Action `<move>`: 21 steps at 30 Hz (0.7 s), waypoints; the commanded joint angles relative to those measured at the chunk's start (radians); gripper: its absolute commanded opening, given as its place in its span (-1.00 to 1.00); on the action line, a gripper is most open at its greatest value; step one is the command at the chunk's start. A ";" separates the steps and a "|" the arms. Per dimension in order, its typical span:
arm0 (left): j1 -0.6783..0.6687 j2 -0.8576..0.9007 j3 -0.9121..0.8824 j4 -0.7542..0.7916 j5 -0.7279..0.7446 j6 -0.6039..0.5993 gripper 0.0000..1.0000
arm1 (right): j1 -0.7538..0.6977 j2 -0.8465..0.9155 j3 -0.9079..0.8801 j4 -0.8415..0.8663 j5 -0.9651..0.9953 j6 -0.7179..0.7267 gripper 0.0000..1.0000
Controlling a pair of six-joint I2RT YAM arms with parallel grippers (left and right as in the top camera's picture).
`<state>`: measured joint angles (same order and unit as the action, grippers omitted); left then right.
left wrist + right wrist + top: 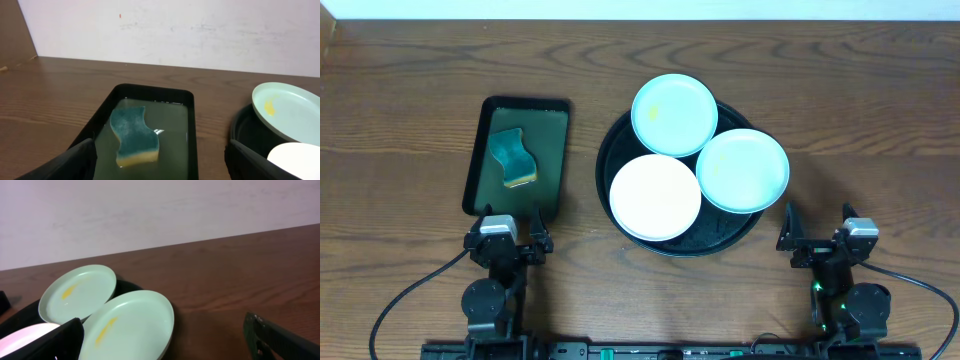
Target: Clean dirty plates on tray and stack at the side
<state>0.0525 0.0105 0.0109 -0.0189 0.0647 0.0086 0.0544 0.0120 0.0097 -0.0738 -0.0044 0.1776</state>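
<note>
On the tray [710, 232] are seen the white plate [655, 197] in front, rear mint plate [674, 113] & right mint plate [742, 170], both yellow-smeared, overhanging the rim; L pincer [512, 222] & R pincer [817, 225] are held wide open, empty, near the worktop [420, 70] edge; a sponge [515, 160] is lain in the small tray [552, 150].

Seen from overhead, the plates [655, 195] cover most of the round black tray [730, 228]. Only its rim and some dark gaps show.

In the left wrist view the left gripper [160, 167] shows only the tips of its fingers [65, 162], which are cut by the bottom edge. The near end of the rectangular tray [194, 135] is cut there too. The white plate [297, 156] is only a corner piece, and the mint plate [290, 112] is cut by the right edge.

In the right wrist view the white plate lies partly behind a finger of the right gripper [165, 340]. A dark thing [3, 300] at the left edge is too small to name.
</note>
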 commanded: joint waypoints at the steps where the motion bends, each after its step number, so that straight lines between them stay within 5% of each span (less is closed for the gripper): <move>1: 0.006 -0.006 -0.007 -0.047 0.018 0.017 0.65 | -0.008 0.000 -0.004 -0.001 -0.004 -0.011 0.98; 15: 0.006 -0.006 -0.007 -0.014 0.028 0.006 0.65 | -0.008 0.000 -0.004 -0.001 -0.004 -0.011 0.98; 21: 0.001 -0.006 -0.007 0.109 0.489 -0.413 0.64 | -0.008 0.000 -0.004 -0.001 -0.004 -0.011 0.99</move>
<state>0.0525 0.0105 0.0086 0.0479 0.2737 -0.1684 0.0544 0.0120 0.0097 -0.0738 -0.0044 0.1772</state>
